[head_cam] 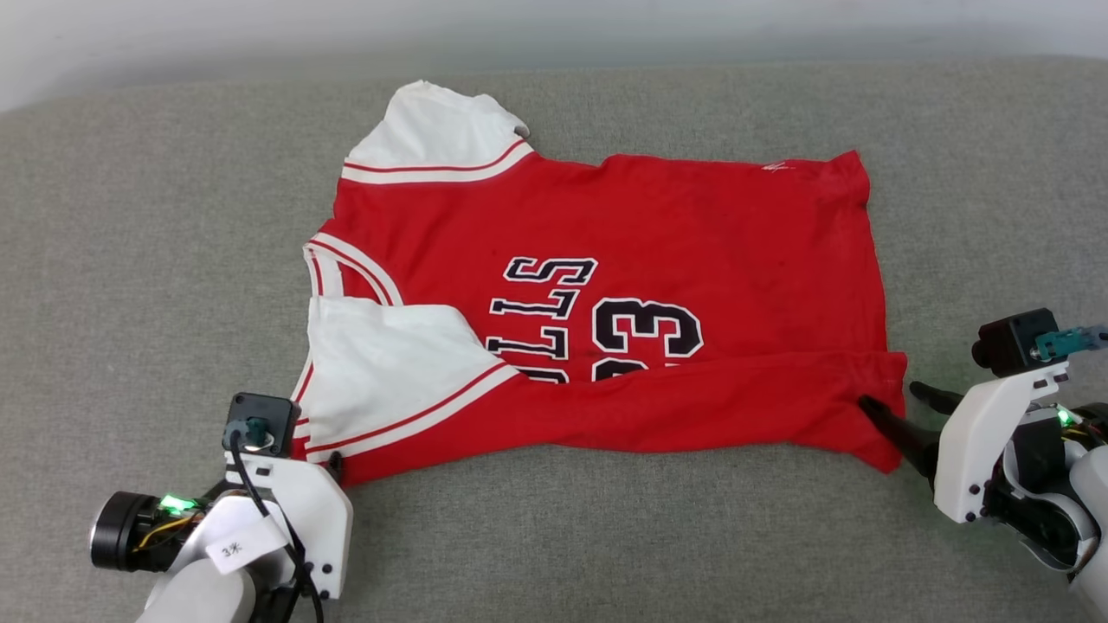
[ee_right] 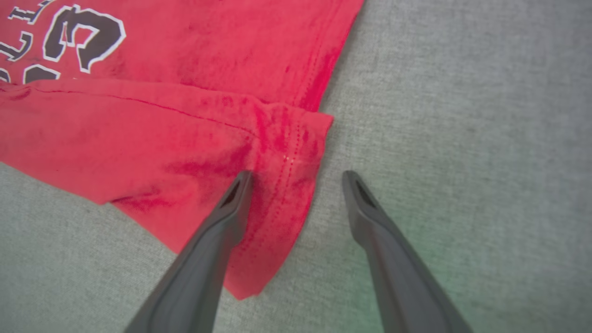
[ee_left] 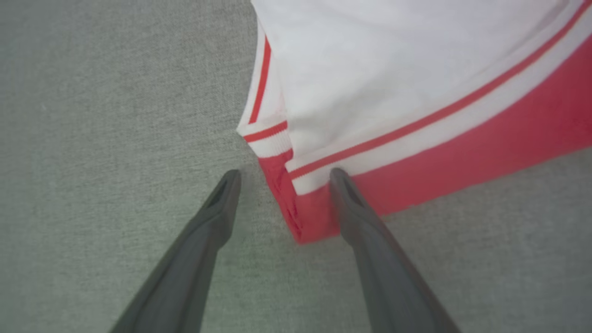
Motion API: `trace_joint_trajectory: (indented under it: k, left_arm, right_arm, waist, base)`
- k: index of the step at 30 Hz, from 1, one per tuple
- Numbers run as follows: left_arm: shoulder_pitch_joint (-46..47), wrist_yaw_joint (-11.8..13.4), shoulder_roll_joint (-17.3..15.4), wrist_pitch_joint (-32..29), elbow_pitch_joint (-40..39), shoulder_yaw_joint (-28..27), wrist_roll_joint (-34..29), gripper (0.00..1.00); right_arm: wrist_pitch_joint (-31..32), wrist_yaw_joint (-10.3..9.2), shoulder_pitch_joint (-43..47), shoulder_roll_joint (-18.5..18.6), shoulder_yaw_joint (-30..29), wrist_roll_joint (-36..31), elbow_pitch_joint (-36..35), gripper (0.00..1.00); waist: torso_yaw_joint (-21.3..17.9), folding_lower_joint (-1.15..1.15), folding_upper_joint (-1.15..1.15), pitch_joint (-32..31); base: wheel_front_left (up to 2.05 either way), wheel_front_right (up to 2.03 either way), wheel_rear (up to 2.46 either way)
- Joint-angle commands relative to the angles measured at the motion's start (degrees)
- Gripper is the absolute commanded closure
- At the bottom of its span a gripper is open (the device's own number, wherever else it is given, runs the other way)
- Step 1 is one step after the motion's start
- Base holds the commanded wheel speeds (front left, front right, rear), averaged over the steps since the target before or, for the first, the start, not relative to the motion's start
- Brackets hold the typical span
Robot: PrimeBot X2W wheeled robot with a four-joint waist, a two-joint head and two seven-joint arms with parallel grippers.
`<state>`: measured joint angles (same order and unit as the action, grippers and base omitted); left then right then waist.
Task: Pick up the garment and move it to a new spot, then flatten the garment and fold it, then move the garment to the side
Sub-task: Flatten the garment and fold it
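Red garment lies part-folded; left gripper and right gripper, both wide open, straddle its near corners (best pinch both layers evenly).

- Grey cloth surface: woven, heathered, matte. Runs L to R across the head view, near edge to far edge.
- Its far edge is soft and slightly curved, and sits lower twd the L.
- Weave shows closer up in both wrist views.
- Faint green tint on the cloth, lower R of rt wrist view.
- Pale wall behind: plain off-white band along the top, blurred.
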<state>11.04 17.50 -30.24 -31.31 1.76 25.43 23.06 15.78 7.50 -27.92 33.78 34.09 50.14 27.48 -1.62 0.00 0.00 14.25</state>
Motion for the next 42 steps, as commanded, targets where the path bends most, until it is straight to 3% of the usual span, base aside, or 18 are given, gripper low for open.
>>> trace_joint_trajectory:
  k: [1,5,6,7,10,14,24,30,41,42]
  left_arm:
    - [0.57,0.22,0.09,0.25,1.13,-0.15,-0.16,0.0]
    - [0.99,-0.56,1.41,-0.5,4.91,0.17,1.37,0.0]
    - [0.84,-1.17,1.75,-1.21,5.8,0.56,2.11,0.56]
    - [0.61,-1.92,1.99,-1.84,6.56,0.91,2.91,1.0]
    - [-0.13,-3.16,2.41,-3.08,7.71,1.44,4.49,1.0]
    - [-0.34,-2.93,1.98,-0.31,6.14,0.44,4.41,1.0]
    - [-1.28,-0.21,-0.09,2.05,-5.21,-1.11,2.52,1.0]
    - [-1.17,1.27,-1.19,-0.2,-11.39,-0.54,0.84,1.0]
    - [-0.4,3.16,-0.96,-2.62,-15.14,0.99,-0.88,1.0]
    - [-0.39,3.2,-0.91,-2.71,-15.13,1.08,-0.91,1.0]
  right_arm:
    - [1.0,-0.03,1.71,-0.89,-1.17,-1.2,-1.07,0.0]
    - [5.24,-0.03,5.26,-2.2,-8.05,-6.03,-6.79,0.0]
    - [6.43,-0.03,6.24,-2.69,-9.84,-7.22,-8.3,0.0]
    - [7.64,-0.03,7.23,-3.2,-11.59,-8.55,-9.78,0.0]
    - [11.5,-0.03,10.45,-4.89,-16.82,-12.55,-14.21,0.0]
    - [17.02,-0.03,14.7,-8.11,-22.72,-17.56,-19.68,0.0]
    - [26.75,-0.03,20.19,-15.59,-32.4,-27.11,-27.78,0.0]
    - [29.35,-0.03,19.46,-17.91,-34.59,-29.19,-27.06,0.0]
    - [29.53,-0.03,17.85,-17.88,-32.28,-29.33,-22.74,0.0]
    - [29.73,-0.03,17.94,-17.97,-32.0,-28.98,-22.17,0.32]
  waist:
    - [-0.14,0.0,0.0,0.49]
    - [-0.36,0.0,0.0,1.47]
    - [-0.39,0.0,0.0,1.57]
    - [-0.42,0.0,0.0,1.6]
    - [-0.32,0.0,0.0,1.04]
    - [0.06,0.0,0.0,-0.64]
    - [1.46,0.0,0.0,-2.04]
    - [2.3,0.0,0.0,-0.24]
    - [3.37,0.0,0.0,2.78]
    - [3.44,0.0,0.0,2.89]
  base:
    - [0.0,0.0,0.0]
    - [0.0,0.0,0.0]
    - [0.0,0.0,0.0]
    - [0.0,0.0,0.0]
    - [0.0,0.0,0.0]
    - [0.0,0.0,0.0]
    - [0.0,0.0,0.0]
    - [0.0,0.0,0.0]
    - [0.0,0.0,0.0]
    - [0.0,0.0,0.0]
